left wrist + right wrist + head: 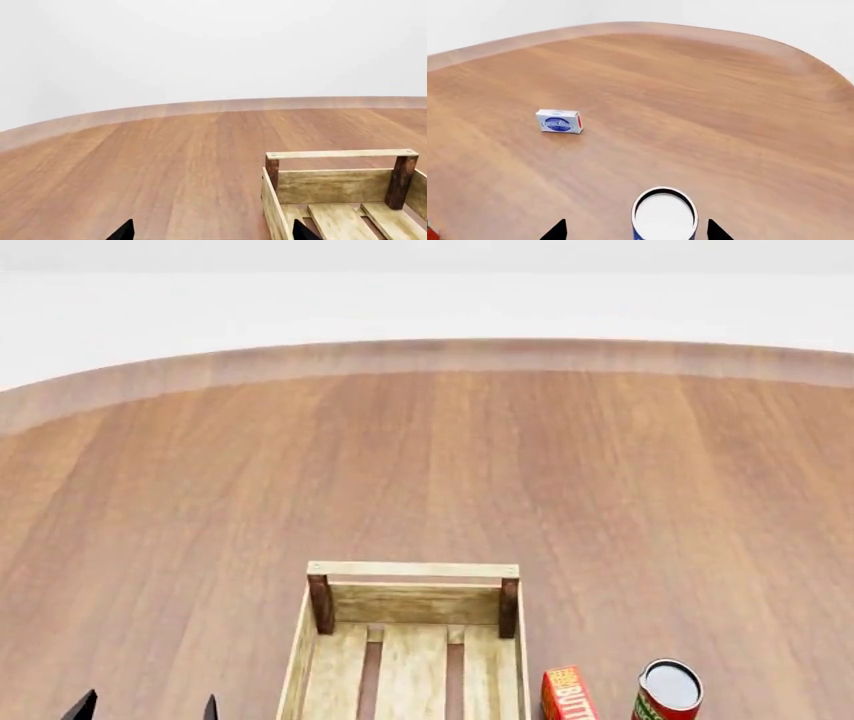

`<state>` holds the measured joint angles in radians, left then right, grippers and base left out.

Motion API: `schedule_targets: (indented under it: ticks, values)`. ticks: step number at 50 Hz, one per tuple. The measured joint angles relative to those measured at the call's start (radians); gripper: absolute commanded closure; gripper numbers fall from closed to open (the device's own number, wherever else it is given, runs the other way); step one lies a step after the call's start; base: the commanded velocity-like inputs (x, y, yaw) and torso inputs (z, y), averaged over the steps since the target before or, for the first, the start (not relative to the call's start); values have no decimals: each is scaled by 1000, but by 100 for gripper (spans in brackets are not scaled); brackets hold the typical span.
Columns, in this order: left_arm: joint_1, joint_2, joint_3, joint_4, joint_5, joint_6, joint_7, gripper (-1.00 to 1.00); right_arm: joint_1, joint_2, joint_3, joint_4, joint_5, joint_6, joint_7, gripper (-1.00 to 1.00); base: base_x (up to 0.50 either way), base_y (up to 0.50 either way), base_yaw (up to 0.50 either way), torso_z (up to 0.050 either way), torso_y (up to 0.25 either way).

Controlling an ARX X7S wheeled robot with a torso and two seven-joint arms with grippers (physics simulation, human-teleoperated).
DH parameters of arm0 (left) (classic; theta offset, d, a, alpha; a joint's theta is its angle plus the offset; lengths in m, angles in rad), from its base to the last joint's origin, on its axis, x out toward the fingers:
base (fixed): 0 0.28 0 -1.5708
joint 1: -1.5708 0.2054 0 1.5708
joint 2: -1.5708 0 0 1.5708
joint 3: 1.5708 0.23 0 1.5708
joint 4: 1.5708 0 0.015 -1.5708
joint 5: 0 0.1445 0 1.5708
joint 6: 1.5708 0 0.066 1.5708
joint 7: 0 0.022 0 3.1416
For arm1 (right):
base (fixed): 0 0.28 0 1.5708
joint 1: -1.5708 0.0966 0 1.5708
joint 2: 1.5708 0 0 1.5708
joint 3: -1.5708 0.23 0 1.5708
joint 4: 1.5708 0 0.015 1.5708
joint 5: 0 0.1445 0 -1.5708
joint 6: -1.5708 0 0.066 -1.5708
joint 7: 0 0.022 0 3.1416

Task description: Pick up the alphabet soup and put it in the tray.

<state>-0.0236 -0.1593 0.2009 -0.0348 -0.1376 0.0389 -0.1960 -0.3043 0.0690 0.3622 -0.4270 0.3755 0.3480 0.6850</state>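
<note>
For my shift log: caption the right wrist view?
Open right gripper straddles the alphabet soup on the wooden table.

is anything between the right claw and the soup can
Nothing visible. In the right wrist view the soup can stands upright, directly between the open fingertips of the right claw, with only bare table around it. The small blue box lies well off to the side.

Bare simulated set, round wooden table point(427, 470), blank white backdrop

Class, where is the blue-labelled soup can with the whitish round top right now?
The blue-labelled soup can appears only in the right wrist view, standing upright on the wooden table between the right gripper fingertips.
</note>
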Motion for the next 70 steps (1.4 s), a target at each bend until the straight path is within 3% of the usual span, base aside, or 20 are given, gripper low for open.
schedule_targets:
  ticks: [30, 70]
  values:
    - [-4, -14, 19, -5, -12, 3, -17, -100, 30, 48, 48, 145, 56, -59, 17, -100, 0, 0, 0, 0, 0]
    - [-7, -30, 42, -9, -24, 9, -38, -100, 159, 95, 5, 445, 42, -126, -25, -100, 0, 0, 0, 0, 0]
